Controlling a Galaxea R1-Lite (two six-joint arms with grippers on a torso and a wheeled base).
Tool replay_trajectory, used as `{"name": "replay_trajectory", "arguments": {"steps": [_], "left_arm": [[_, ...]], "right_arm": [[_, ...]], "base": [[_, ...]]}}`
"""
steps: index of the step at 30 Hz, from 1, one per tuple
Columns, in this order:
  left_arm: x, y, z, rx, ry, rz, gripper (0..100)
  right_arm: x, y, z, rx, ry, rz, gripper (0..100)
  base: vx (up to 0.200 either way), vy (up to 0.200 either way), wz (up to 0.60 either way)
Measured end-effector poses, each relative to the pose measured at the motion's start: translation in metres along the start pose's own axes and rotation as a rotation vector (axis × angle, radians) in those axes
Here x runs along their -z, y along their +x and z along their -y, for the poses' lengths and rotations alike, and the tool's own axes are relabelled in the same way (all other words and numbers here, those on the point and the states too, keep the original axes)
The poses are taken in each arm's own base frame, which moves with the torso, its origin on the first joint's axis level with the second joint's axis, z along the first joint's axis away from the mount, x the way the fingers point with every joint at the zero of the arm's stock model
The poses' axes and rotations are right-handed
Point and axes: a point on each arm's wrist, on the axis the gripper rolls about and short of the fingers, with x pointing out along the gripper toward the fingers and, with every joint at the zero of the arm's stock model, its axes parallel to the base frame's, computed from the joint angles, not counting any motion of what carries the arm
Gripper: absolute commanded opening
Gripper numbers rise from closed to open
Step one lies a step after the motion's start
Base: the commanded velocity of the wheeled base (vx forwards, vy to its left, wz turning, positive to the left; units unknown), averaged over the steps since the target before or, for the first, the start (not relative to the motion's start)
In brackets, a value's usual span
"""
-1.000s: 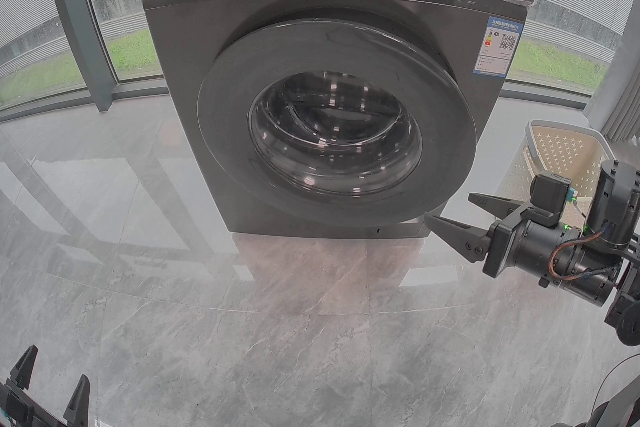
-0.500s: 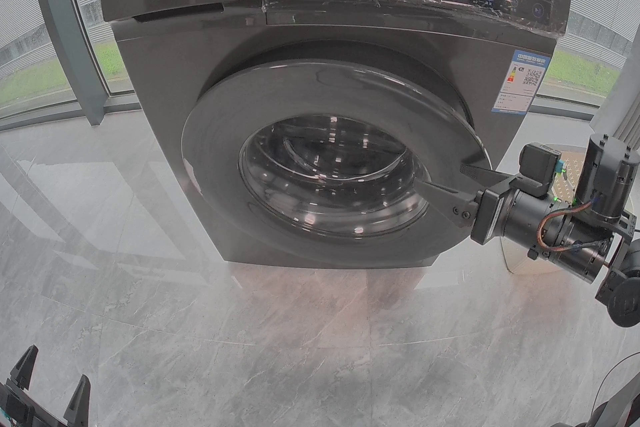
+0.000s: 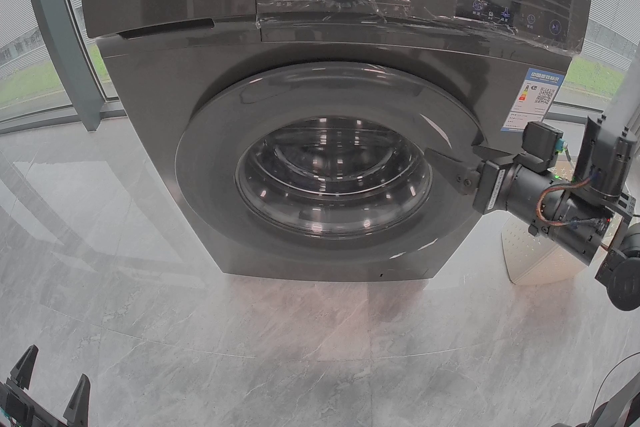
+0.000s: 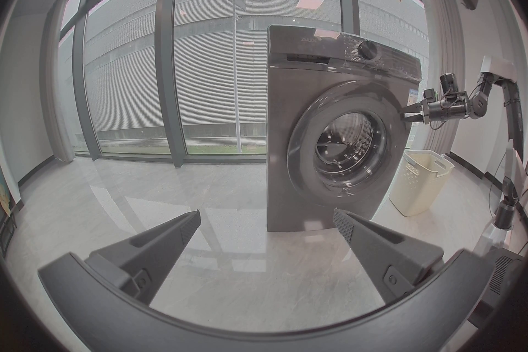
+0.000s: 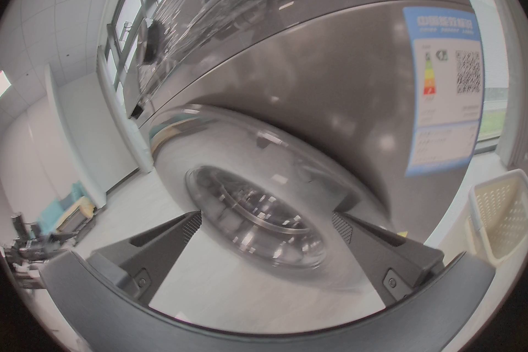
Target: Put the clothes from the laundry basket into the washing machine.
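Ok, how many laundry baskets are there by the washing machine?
1. The laundry basket stands on the floor just right of the washing machine, partly hidden behind the right arm in the head view. Others may be out of frame.

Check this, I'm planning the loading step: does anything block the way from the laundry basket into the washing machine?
Yes: the round door of the washing machine is shut. The open right tool is at the door's right edge; the laundry basket stands on the floor nearby.
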Motion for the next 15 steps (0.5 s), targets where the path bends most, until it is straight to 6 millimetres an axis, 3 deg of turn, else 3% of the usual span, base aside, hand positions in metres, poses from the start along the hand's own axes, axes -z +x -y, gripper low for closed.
{"name": "replay_trajectory", "arguments": {"steps": [9, 12, 15], "left_arm": [[0.000, 0.000, 0.000, -0.001, 0.000, -0.001, 100], [0.000, 0.000, 0.000, -0.001, 0.000, -0.001, 100], [0.000, 0.000, 0.000, -0.001, 0.000, -0.001, 100]], "right_arm": [[0.002, -0.005, 0.007, 0.028, -0.012, 0.017, 100], [0.008, -0.014, 0.007, 0.010, -0.019, 0.015, 100], [0.027, -0.035, 0.003, -0.043, -0.024, -0.064, 100]], "base": [[0.000, 0.000, 0.00], [0.000, 0.000, 0.00], [0.000, 0.000, 0.00]]}}
